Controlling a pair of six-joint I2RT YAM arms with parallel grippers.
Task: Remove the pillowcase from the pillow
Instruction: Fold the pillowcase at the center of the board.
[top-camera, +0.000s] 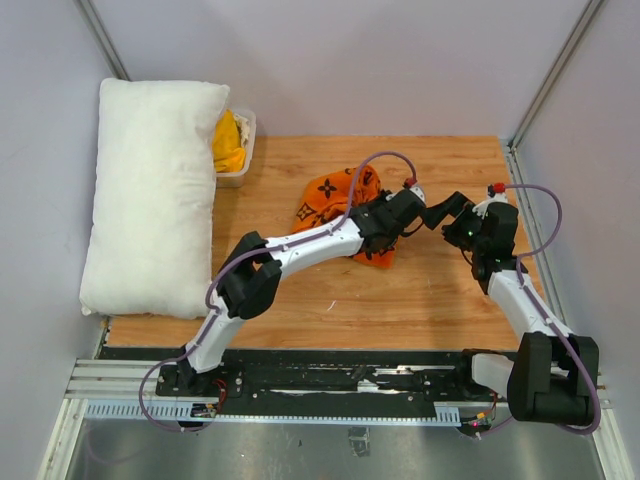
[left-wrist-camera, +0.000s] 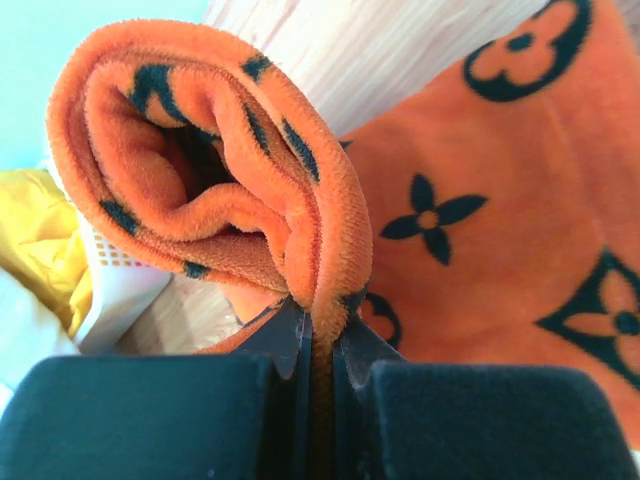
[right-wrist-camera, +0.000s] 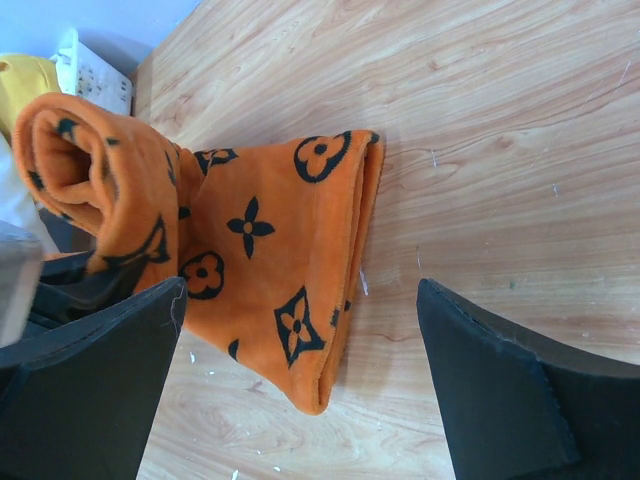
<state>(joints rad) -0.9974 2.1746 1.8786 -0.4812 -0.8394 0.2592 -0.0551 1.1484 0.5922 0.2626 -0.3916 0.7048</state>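
The orange pillowcase (top-camera: 335, 195) with black flower motifs lies crumpled on the wooden table, apart from the pillow. The plump white pillow (top-camera: 155, 195) lies bare at the far left, partly off the table's edge. My left gripper (top-camera: 392, 232) is shut on a rolled fold of the pillowcase (left-wrist-camera: 480, 200); the fabric is pinched between the jaws at my left gripper (left-wrist-camera: 322, 330). My right gripper (top-camera: 445, 212) is open and empty just right of it. In the right wrist view it (right-wrist-camera: 300, 287) hovers above bare table beside the pillowcase, touching nothing.
A white plastic bin (top-camera: 240, 165) holding plain yellow cloth (top-camera: 228, 140) stands at the back, next to the pillow. It shows in the left wrist view (left-wrist-camera: 120, 285) and in the right wrist view (right-wrist-camera: 90, 75). Grey walls surround the table.
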